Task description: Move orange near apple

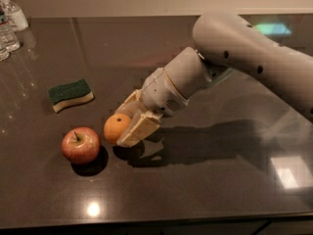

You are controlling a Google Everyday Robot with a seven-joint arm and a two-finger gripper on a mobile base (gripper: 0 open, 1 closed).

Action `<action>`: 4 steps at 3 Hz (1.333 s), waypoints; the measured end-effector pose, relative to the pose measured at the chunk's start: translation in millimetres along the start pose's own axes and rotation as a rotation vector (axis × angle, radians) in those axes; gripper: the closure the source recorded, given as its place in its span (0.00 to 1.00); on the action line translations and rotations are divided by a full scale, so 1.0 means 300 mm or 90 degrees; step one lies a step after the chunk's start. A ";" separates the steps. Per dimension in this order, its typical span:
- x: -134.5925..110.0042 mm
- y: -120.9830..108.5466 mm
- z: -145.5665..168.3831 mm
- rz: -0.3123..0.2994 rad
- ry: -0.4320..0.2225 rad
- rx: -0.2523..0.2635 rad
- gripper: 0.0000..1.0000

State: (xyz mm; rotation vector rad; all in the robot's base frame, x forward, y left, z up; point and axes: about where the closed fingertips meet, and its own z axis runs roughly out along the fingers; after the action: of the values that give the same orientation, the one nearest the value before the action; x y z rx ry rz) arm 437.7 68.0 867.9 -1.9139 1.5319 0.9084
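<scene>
Only containers around were a few clear plastic bottles [10, 26] at the far left corner of the dark table [210, 190], and I couldn't tell what was in them. The orange [114, 127] was small, round and smooth, with a tiny dark dimple on top, clearly smaller than the apple [80, 145]. The gripper [126, 129] had its fingers pinched on the orange, just beside the red apple's right side, not quite touching. A green-and-yellow sponge [71, 94] sat further back.
</scene>
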 end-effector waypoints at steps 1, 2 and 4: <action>0.026 0.003 0.015 0.010 0.005 0.000 0.85; 0.050 0.002 0.029 0.019 0.011 -0.003 0.61; 0.059 -0.004 0.033 0.022 0.013 -0.005 0.07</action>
State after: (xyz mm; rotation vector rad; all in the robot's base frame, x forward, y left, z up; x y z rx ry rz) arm 439.6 64.7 847.9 -1.9134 1.5799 0.9143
